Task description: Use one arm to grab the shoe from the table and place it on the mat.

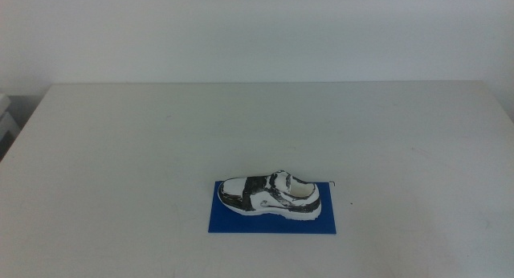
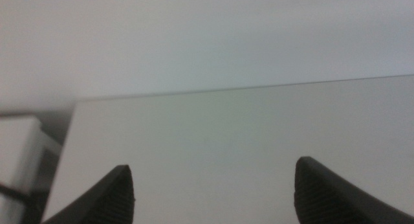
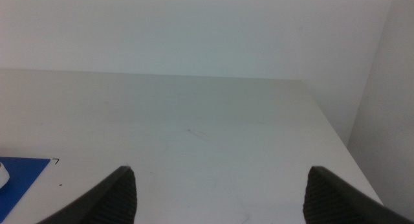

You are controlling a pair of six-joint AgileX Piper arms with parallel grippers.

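Mat [image 1: 273, 220]: I see it nearest the camera, flat on the tabletop [image 1: 120, 149].
Shoe [image 1: 271, 195]: resting on the mat, within its edges.
Left end effector [image 2: 213, 191]: spread wide, holding nothing; shoe nowhere near it.
Right end effector [image 3: 220, 195]: spread wide, empty; mat corner lies off to its side, apart.
Progress: I judge placement done, nothing left.
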